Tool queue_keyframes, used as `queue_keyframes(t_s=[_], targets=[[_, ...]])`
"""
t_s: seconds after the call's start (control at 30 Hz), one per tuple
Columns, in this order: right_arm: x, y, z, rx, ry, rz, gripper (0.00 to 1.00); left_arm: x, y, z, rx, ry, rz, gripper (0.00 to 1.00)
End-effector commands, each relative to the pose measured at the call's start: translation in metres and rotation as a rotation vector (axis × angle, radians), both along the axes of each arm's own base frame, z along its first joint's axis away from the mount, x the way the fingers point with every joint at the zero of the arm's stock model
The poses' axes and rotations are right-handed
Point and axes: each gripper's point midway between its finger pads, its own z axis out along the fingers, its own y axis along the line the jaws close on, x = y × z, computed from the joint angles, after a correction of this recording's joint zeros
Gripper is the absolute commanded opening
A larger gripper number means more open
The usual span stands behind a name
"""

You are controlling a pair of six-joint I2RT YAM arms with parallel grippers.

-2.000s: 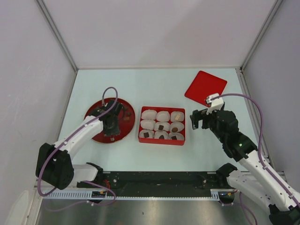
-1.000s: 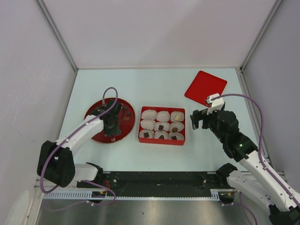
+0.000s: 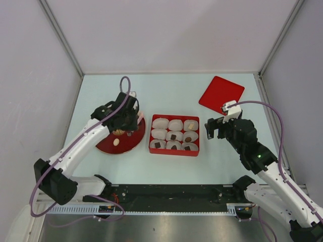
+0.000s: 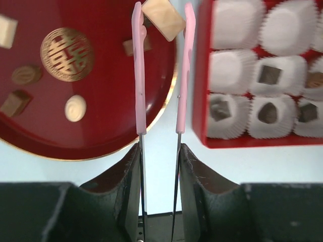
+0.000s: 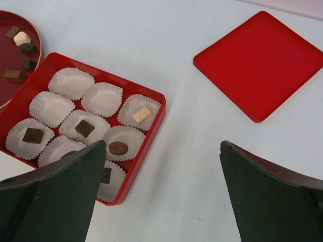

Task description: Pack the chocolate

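left arm: reaches from its base over the plate (image 3: 105,144), wrist above the plate's 12 o'clock side
left claw (image 4: 158,166): clamped on the tongs (image 4: 138,91)
tongs: tips pinch one tan chocolate (image 4: 163,19) over the plate's box-side rim
plate: at 9 o'clock of the box (image 3: 174,152), loose chocolates (image 4: 75,108) on it
box: nine paper cups (image 5: 70,83); packed chocolates (image 5: 85,128) in six, three empty at its 10 o'clock corner
right arm: bent, wrist at 3 o'clock of the box
right claw (image 5: 160,151): jaws wide apart, holding nothing, over the table (image 3: 166,96)
lid (image 5: 257,65): flat at 1 o'clock of the box
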Motion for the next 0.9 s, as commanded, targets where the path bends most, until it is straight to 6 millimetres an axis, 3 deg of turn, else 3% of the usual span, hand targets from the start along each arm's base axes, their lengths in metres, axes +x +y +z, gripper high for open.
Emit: queue_keyframes(t_s=[0.0, 0.47, 0.87], targets=[[0.002, 0.0, 0.01, 0.017, -0.041, -0.006, 1.0, 0.003, -0.034, 0.023, -0.037, -0.043, -0.112, 0.11], [0.002, -0.001, 0.009, 0.013, -0.036, -0.012, 1.0, -0.03, -0.097, -0.01, 0.021, 0.107, -0.323, 0.12], [0.003, -0.002, 0.008, 0.01, -0.034, -0.018, 1.0, -0.025, -0.101, -0.042, 0.133, 0.179, -0.323, 0.15]])
